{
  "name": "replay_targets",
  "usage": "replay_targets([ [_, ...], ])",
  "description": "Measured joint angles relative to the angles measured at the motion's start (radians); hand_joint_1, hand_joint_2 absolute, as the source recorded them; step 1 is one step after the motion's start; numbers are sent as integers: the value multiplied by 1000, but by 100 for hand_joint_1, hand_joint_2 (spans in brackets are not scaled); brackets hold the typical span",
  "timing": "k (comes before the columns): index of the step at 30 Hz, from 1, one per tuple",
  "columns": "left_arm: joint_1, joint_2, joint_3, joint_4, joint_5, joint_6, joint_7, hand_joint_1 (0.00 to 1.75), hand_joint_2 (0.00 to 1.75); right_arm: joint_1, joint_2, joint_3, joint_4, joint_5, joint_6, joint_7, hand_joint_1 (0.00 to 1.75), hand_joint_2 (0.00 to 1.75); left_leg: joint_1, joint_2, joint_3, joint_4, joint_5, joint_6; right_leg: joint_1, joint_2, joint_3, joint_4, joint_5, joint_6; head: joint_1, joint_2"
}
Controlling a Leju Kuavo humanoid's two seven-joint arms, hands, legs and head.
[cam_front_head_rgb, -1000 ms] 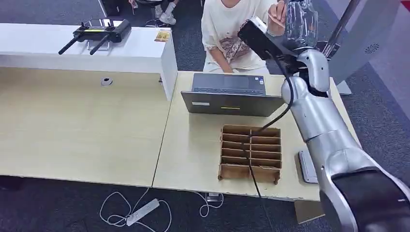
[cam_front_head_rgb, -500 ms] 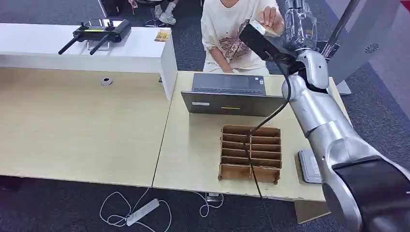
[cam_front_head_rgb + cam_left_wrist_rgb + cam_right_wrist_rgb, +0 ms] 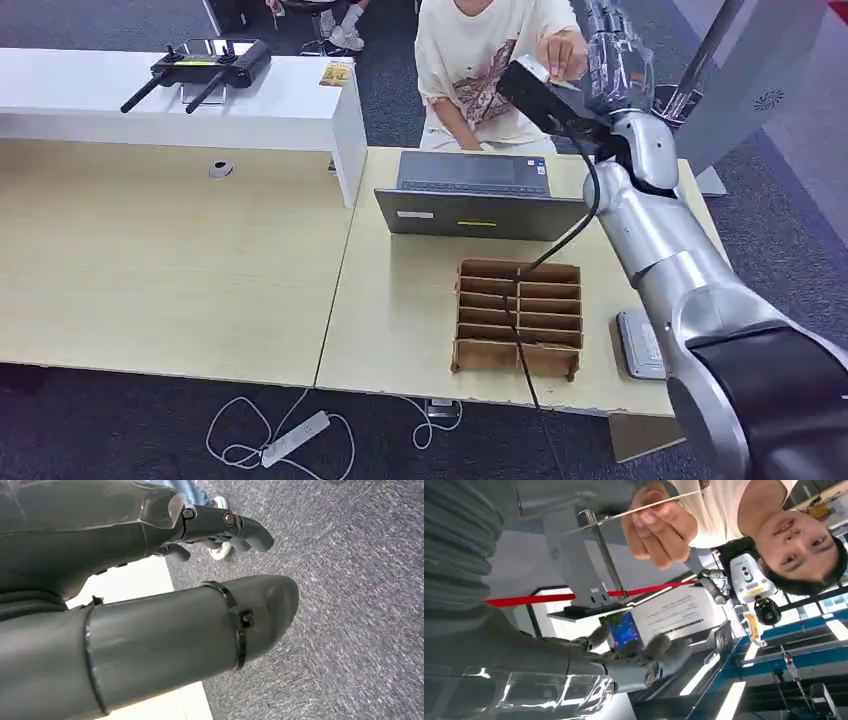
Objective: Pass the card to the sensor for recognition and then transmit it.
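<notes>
Right wrist view: the person's hand (image 3: 656,522) pinches the card (image 3: 644,507) just beside the right hand (image 3: 624,655), whose fingers are closing to take it. In the head view this handover sits at one o'clock; grasping is under way, withdrawing comes next.

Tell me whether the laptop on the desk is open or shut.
Open. The laptop has its lid raised, back toward the camera, with the keyboard deck lying flat in front of the seated person.

One card (image 3: 634,511); one laptop (image 3: 470,195); one organizer (image 3: 518,318).
</notes>
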Motion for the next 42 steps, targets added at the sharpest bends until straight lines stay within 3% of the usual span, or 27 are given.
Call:
replay_targets([
  [27, 1, -2, 17, 0, -29, 14, -2, 0, 0, 5, -32, -61, -6, -47, -11, -81, 175, 175, 0, 0, 0, 0, 0, 0, 0, 0, 0, 0, 0, 0, 0, 0],
  [30, 1, -2, 27, 0, -29, 16, -2, 0, 0, 11, -32, -78, -17, -119, -24, -141, 175, 175, 0, 0, 0, 0, 0, 0, 0, 0, 0, 0, 0, 0, 0, 0],
  [33, 1, -3, 35, 0, -28, 18, -2, 0, 0, 37, -32, -126, -60, -264, 17, -215, 175, 175, 0, 0, 0, 0, 0, 0, 0, 0, 0, 0, 0, 0, 0, 0],
  [38, 1, -6, 49, 0, -29, 17, -2, 0, 0, 96, -39, -192, -141, -469, 135, -273, 175, 175, 0, 0, 0, 0, 0, 0, 0, 0, 0, 0, 0, 0, 0, 0],
  [42, 2, -7, 58, 0, -34, 14, -4, 0, 0, 173, -79, -233, -242, -680, 264, -293, 175, 175, 0, -1, 0, 0, 0, 0, 0, -1, 0, -1, 0, 0, 0, 0],
])
